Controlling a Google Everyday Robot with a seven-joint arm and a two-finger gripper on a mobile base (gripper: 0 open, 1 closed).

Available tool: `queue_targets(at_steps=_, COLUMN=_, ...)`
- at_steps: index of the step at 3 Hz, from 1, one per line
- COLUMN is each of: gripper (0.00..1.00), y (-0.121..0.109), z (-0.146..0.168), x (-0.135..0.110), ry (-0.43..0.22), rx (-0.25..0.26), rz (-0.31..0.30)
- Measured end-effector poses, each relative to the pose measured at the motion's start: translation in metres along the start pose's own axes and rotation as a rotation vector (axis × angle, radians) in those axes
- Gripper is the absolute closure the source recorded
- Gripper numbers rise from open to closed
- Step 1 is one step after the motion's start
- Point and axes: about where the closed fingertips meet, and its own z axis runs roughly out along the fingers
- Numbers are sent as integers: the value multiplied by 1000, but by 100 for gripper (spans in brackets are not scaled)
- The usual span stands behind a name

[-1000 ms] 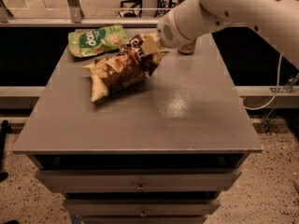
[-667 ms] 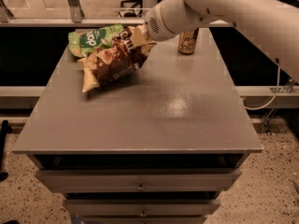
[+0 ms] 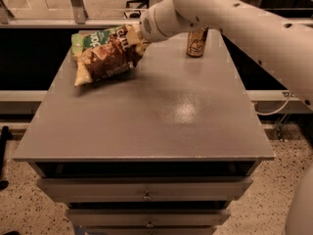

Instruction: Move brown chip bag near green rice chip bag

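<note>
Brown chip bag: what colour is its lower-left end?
Cream-yellow on the brown chip bag, camera view. The gripper is at its opposite end.

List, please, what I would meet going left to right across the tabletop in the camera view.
brown chip bag → gripper, at that bag's right end → can. The green rice chip bag is partly under the brown one, so I leave it out.

- green rice chip bag (image 3: 93, 37): white logo letters read roughly "pop".
- brown chip bag (image 3: 105, 60): large white lettering, not legible.
- can (image 3: 196, 43): label unreadable.
- gripper (image 3: 138, 33): unmarked, at the brown chip bag's upper right end.
</note>
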Motion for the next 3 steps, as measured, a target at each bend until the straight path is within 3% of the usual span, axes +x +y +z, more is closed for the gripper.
queue_targets(at_steps=1, gripper=63, y=-1, z=20, x=2, ry=-27, rx=-12, rz=25)
queue_targets(at_steps=3, gripper=0, y=-4, z=40, x=41, ry=-46, rx=-23, rz=56)
